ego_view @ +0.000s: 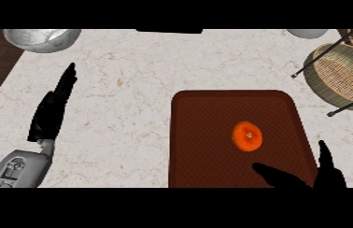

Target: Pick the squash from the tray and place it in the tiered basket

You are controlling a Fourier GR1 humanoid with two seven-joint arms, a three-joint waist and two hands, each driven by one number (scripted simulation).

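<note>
At the tray's [200, 129] near edge the right hand [289, 178] spreads, holding nothing. Beyond it, the squash [247, 136] sits right of centre: probably light, hard, smooth; best gripped across its sides. The tiered basket [334, 75] occupies the surface's far right corner.

We record one counter [124, 96] with a pale, marbled top. Directly on it we list: a dark brown tray [207, 129] right of centre, reaching the lower edge; a tiered basket [331, 75] of wicker at the right edge; a grey bowl [41, 39] at the far left corner.
</note>
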